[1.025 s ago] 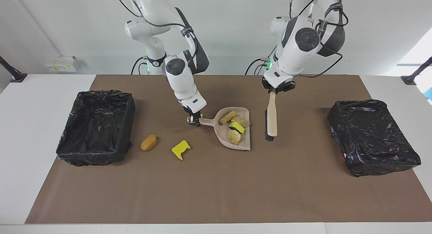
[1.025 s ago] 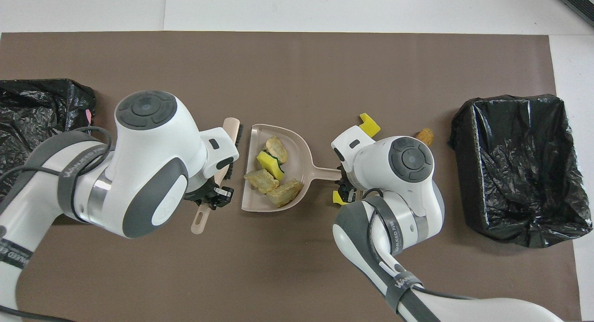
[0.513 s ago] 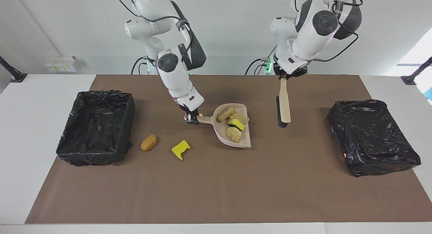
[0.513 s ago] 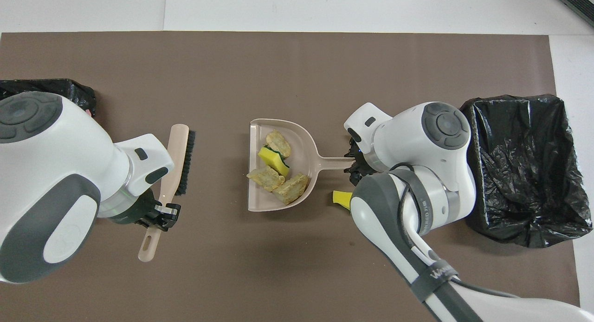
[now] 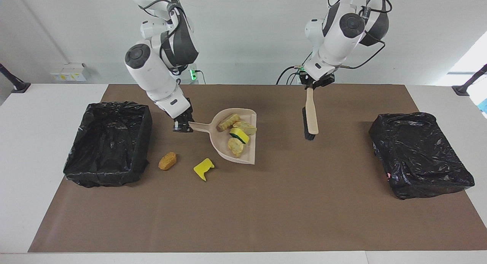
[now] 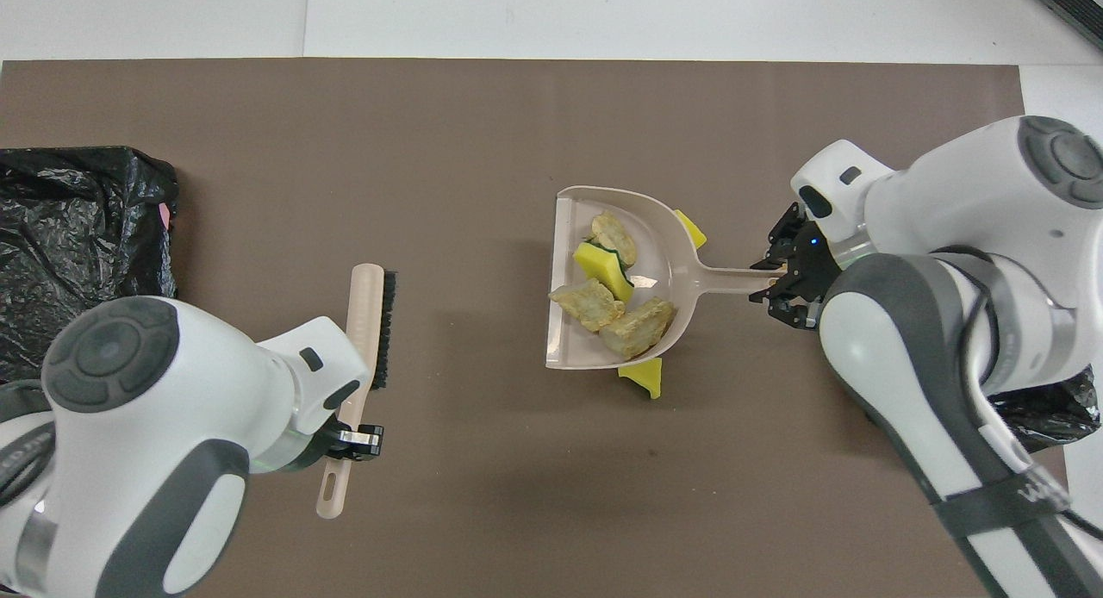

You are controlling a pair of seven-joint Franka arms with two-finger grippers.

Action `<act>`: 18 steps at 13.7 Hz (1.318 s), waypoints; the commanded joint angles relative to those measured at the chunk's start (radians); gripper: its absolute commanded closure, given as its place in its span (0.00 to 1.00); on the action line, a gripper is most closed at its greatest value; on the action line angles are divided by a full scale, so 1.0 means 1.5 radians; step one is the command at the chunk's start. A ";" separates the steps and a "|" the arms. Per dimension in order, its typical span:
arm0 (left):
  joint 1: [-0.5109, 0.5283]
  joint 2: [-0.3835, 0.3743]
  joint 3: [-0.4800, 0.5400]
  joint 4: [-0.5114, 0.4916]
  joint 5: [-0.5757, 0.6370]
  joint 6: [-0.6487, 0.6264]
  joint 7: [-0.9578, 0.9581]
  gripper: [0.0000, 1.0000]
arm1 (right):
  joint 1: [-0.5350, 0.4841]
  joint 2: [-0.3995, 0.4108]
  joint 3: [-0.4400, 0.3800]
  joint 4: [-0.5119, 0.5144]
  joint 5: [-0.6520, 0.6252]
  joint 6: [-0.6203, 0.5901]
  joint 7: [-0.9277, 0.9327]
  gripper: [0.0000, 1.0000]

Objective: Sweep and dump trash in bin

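Two arms are up off the brown mat [image 5: 243,203] in the facing view. The right gripper [image 5: 183,126] is clamped on the end of the handle of the beige dustpan [image 5: 222,146], which hangs tilted in the air over the middle of the mat. Four pieces of trash [image 5: 236,134] lie in the pan: tan crumbly scraps and one bright yellow sponge with a dark green layer. On the mat, an orange-brown scrap [image 5: 167,161] and a yellow scrap [image 5: 203,168] rest near the open black-lined bin [image 5: 108,142] at the right arm's end of the table. The left gripper [image 5: 314,82] pinches the handle of a brush [image 5: 311,117], which hangs straight down, bristles clear of the mat. A second black-bagged bin [image 5: 420,153] sits at the left arm's end.

From overhead, the right gripper [image 6: 788,279] has its fingers closed on the dustpan [image 6: 681,270] handle, and the four scraps [image 6: 613,288] cluster in the pan. Two yellow pieces peek out from under the pan's edges, one [image 6: 644,377] on the side nearer the robots, one [image 6: 691,229] on the farther side. The left gripper [image 6: 349,443] grips the brush [image 6: 366,339] partway along its handle.
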State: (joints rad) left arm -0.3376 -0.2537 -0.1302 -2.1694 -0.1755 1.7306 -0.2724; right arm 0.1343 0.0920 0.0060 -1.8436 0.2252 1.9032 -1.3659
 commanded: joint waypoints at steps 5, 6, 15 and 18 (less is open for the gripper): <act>-0.210 0.115 0.002 -0.032 -0.006 0.199 -0.265 1.00 | -0.176 -0.031 0.004 0.033 -0.103 -0.049 -0.144 1.00; -0.222 0.117 0.002 -0.032 -0.006 0.207 -0.275 1.00 | -0.207 -0.031 0.004 0.042 -0.119 -0.048 -0.182 1.00; -0.300 0.170 0.001 -0.051 -0.007 0.289 -0.355 1.00 | -0.384 -0.025 0.005 0.122 -0.364 0.009 -0.389 1.00; -0.301 0.183 0.001 -0.051 -0.007 0.290 -0.354 1.00 | -0.373 -0.047 0.005 0.075 -0.485 0.029 -0.308 1.00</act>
State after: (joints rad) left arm -0.7670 0.0167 -0.1453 -2.2305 -0.1779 2.1423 -0.7966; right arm -0.4324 0.0530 0.0047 -1.6789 -0.4101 1.9245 -1.9110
